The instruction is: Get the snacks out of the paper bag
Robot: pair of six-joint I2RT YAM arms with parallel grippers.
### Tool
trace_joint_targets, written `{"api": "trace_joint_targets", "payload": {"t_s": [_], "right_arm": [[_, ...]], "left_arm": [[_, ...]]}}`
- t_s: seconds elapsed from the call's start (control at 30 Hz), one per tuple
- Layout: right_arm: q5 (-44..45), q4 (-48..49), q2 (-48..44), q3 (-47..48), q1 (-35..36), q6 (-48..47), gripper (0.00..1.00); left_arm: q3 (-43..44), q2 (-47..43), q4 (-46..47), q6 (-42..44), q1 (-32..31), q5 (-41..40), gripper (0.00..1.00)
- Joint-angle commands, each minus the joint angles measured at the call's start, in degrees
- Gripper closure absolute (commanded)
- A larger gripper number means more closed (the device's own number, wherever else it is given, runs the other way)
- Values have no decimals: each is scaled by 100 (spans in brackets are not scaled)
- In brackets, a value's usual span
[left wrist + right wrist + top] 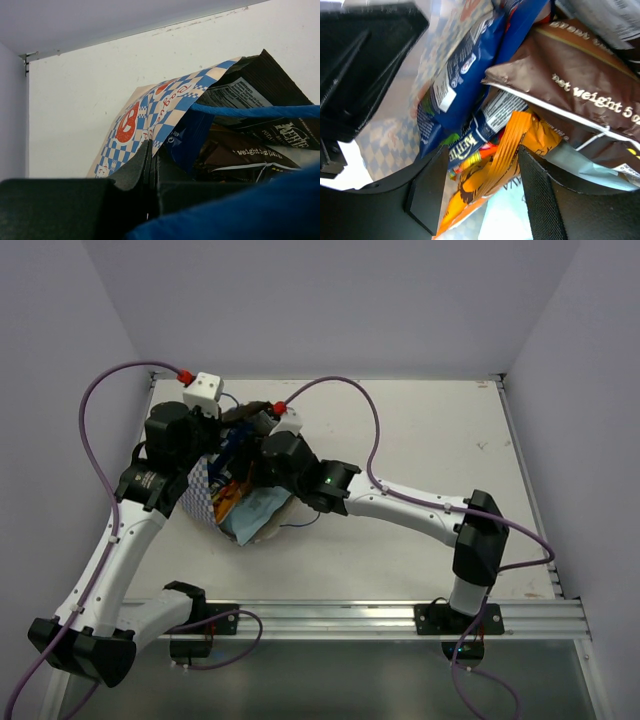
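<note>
Both hands are at the mouth of the paper bag (145, 107) on the worktop (430, 440).
My left hand (150, 160) is pinched closed on the bag's checkered edge, with the blue cord handle (250, 111) crossing just to its right. My right hand (482, 165) is spread around an orange packet (520, 132). A dark blue packet (465, 85) and a dark brown packet (570, 95) crowd just beyond its fingertips.
</note>
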Motion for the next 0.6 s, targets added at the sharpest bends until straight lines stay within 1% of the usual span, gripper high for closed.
{"api": "trace_joint_targets", "payload": {"t_s": [0.0, 0.13, 0.23, 0.37, 0.57], "right_arm": [[578, 551, -569, -288, -10, 369, 39], [859, 569, -878, -491, -9, 334, 39], [790, 640, -861, -509, -18, 316, 39], [378, 596, -545, -176, -9, 342, 39], [114, 376, 166, 650, -9, 483, 39]], "left_arm": [[218, -80, 89, -214, -36, 11, 100], [411, -71, -87, -144, -36, -244, 100], [473, -71, -122, -153, -36, -254, 100], [543, -27, -201, -188, -36, -166, 100], [535, -62, -219, -232, -36, -122, 100]]}}
